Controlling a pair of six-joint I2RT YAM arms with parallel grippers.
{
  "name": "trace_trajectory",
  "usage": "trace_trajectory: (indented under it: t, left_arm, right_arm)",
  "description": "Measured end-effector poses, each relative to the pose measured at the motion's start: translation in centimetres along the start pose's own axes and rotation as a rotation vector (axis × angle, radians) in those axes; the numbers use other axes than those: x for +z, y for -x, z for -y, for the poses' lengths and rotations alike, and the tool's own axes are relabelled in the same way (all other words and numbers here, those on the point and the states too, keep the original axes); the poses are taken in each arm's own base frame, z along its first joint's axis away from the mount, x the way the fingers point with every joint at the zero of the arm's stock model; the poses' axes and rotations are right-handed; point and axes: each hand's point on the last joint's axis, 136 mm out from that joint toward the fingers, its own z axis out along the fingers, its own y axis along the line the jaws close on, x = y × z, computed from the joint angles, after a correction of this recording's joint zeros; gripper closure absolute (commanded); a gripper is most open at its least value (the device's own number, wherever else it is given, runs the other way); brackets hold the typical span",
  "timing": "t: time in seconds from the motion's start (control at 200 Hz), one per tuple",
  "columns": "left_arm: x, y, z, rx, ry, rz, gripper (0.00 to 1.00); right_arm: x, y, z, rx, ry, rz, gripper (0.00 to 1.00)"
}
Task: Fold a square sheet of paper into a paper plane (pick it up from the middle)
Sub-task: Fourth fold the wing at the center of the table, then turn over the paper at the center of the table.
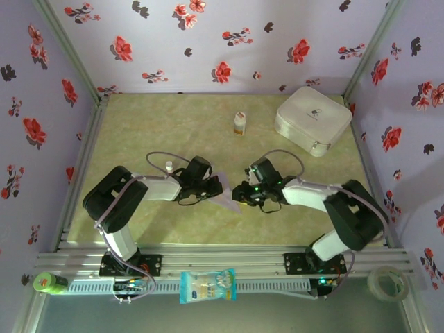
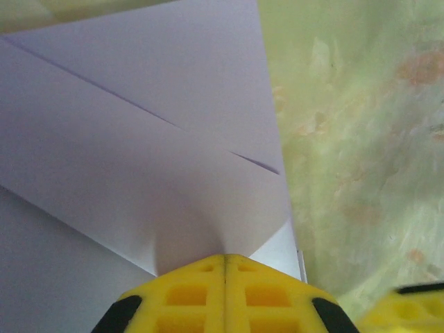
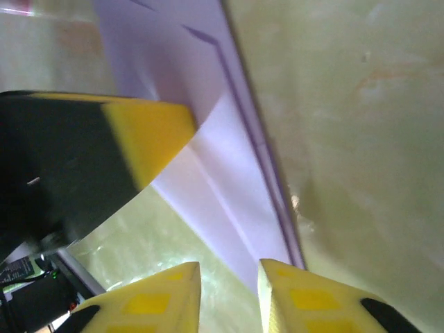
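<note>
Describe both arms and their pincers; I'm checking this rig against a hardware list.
Both the left arm and right arm have black joint housings and white links, each with a thin grey cable looping off it. A green light glows on the right wrist. The left pincer and right pincer have yellow fingers with square recesses and black patches.
</note>
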Motion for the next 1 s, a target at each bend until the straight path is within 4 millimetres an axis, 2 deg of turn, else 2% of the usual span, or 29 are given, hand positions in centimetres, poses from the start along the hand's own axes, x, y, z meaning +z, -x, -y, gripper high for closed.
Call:
trace_trajectory:
  t: [0.12, 0.24, 0.33, 0.445, 0.79, 1.0]
  left_arm:
    - [0.0, 0.0, 0.0, -0.002, 0.0, 0.001, 1.0]
    - [0.0, 0.0, 0.0, -0.014, 0.0, 0.0, 1.0]
    - [0.0, 0.0, 0.0, -0.021, 0.0, 0.001, 1.0]
    - [0.0, 0.1, 0.0, -0.028, 0.0, 0.001, 1.0]
    - [0.0, 0.2, -0.1, -0.057, 0.0, 0.002, 1.0]
    - [-0.1, 0.3, -0.2, -0.073, -0.006, -0.001, 1.0]
  right_arm:
    - [-2.0, -0.9, -0.3, 0.026, 0.014, 0.027, 0.64]
    - [-2.5, -2.5, 1.0, 0.084, -0.009, 0.007, 0.63]
    - [-2.3, -3.4, 2.2, 0.135, -0.04, -0.019, 0.65]
    - [-2.0, -4.1, 2.8, 0.181, -0.047, -0.045, 0.68]
    - [-0.5, -4.7, 3.8, 0.231, -0.057, -0.096, 0.69]
    - [-0.2, -4.7, 3.7, 0.251, -0.043, -0.095, 0.71]
